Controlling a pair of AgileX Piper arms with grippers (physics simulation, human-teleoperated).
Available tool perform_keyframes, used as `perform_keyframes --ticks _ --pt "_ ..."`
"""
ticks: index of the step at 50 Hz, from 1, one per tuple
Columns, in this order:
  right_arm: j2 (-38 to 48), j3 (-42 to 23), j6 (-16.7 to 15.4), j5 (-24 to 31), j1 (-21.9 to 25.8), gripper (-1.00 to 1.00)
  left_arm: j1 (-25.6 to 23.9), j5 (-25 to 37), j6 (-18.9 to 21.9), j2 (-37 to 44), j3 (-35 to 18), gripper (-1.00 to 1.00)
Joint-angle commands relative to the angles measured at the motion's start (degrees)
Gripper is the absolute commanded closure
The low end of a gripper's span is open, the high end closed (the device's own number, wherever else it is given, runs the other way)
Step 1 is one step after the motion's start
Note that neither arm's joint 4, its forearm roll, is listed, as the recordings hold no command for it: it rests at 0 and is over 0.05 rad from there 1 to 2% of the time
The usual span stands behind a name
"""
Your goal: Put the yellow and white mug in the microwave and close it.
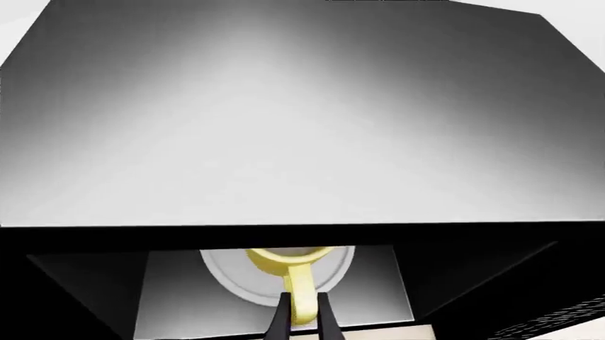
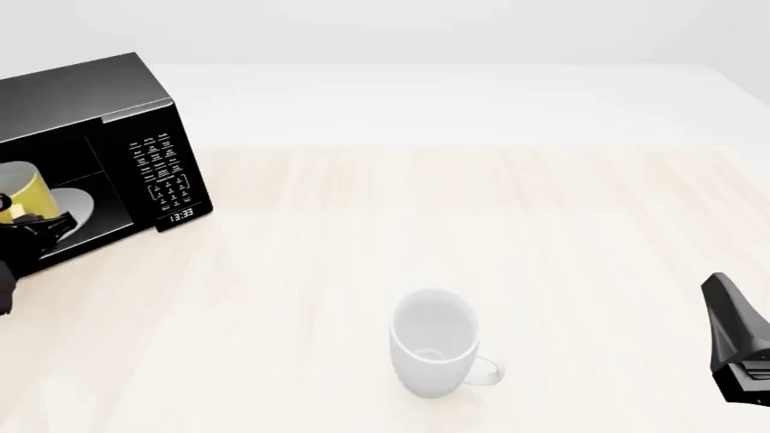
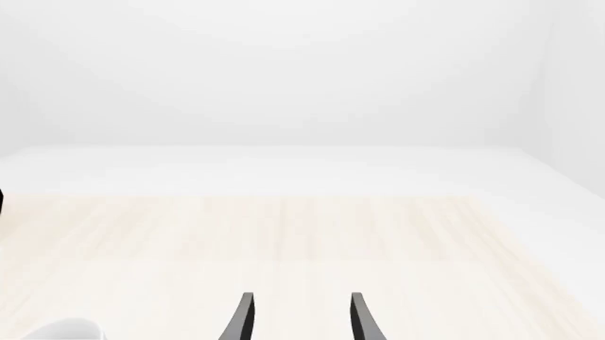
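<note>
Left gripper (image 1: 300,319) clamped on the yellow loop handle (image 1: 302,294) of the yellow and white mug (image 2: 24,193), one dark finger on either side of the loop. Mug inside the microwave (image 2: 103,99), over the white round turntable plate (image 1: 227,280); actual contact with the plate impossible to judge. In the front view, mug at the far left, yellow wall lit, white inside just visible at its top edge, black gripper body (image 2: 31,233) directly in front of it at the cavity mouth. Microwave at the far-left corner of the light wooden table (image 2: 506,225), cavity open; door itself out of sight. White-lettered keypad panel (image 2: 162,176) on the cavity's right side, small digital clock (image 2: 180,215) below the keys. From the left wrist, the microwave's broad grey-lit top fills most of the picture, dark cavity beneath.

Right gripper (image 3: 297,319) spread wide, nothing between its fingers, pointed across bare tabletop toward the far edge. In the front view only part of the right arm (image 2: 737,338) visible, at the near right edge.

Larger all-white mug (image 2: 434,343) upright near the middle of the table's near side, handle toward the right, well apart from both grippers and from the microwave.
</note>
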Motion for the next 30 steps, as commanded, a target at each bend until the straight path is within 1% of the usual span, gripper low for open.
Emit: perform_keyframes --ticks 1,9,10,21,30 --pt "0.0 0.0 0.0 0.0 0.0 -1.0 0.3 0.24 0.5 2.3 -0.64 1.0" --pt "0.0 0.0 0.0 0.0 0.0 -1.0 0.84 0.65 0.88 2.92 -0.93 1.0" --pt "0.0 0.0 0.0 0.0 0.0 -1.0 0.79 0.82 0.85 3.09 -1.13 -1.0" --pt "0.0 0.0 0.0 0.0 0.0 -1.0 1.3 0.71 1.26 2.84 -0.87 -1.0" --pt "0.0 0.0 0.0 0.0 0.0 -1.0 0.28 0.42 1.05 1.27 0.36 -1.0"
